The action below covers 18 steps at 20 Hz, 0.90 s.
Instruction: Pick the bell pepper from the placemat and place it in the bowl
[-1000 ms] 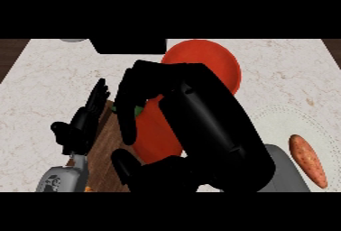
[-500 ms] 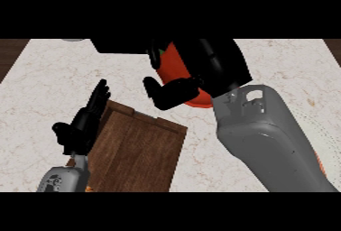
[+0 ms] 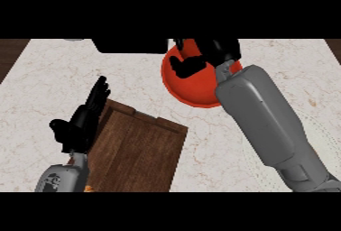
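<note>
The right hand [image 3: 200, 56] sits over the red bowl [image 3: 190, 88] at upper centre, fingers curled; the bell pepper is hidden. The left hand [image 3: 83, 119] rests open at left, beside the wooden placemat [image 3: 136, 149] on the counter [image 3: 60, 76].

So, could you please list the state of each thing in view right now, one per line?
Right hand: over the bowl, fingers curled; whether it holds the bell pepper cannot be seen.
Left hand: open, resting upright at the placemat's left edge.
Bowl: red, upright on the counter, partly hidden by the right hand.
Placemat: wooden, lying flat, nothing on its visible part.
Bell pepper: not visible.
</note>
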{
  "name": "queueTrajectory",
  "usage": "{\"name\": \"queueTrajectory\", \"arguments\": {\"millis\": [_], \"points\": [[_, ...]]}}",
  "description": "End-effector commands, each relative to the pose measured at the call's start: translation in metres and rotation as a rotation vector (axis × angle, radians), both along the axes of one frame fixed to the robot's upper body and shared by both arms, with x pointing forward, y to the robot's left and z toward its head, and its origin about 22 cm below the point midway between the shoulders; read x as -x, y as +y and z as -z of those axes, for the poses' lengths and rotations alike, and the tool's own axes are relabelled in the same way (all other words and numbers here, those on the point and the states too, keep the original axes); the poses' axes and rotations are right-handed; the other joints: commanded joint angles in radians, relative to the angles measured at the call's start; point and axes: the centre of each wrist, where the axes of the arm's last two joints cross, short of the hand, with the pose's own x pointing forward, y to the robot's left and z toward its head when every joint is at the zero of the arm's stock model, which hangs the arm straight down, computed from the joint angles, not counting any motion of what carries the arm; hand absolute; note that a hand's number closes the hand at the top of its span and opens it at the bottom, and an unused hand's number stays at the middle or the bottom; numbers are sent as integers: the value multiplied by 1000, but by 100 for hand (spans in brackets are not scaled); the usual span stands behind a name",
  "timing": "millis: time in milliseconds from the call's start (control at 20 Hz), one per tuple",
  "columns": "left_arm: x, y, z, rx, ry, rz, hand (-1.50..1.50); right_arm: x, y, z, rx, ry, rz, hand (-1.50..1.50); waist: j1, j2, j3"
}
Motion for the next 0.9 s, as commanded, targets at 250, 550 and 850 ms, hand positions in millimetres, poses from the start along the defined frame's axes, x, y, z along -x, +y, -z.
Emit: {"name": "queueTrajectory", "arguments": {"millis": [250, 550, 850], "points": [[1, -11, 16, 5, -5, 14, 0, -49, -33, 53, 41, 58, 53, 150, 1, 1, 0], [2, -1, -4, 16, -11, 17, 0, -63, -68, 80, -5, 321, -7, -150, 22, 7, 1], [-11, -18, -3, 15, -7, 16, 0, -68, -76, 89, -172, 302, -150, -150, 18, 11, 1]]}}
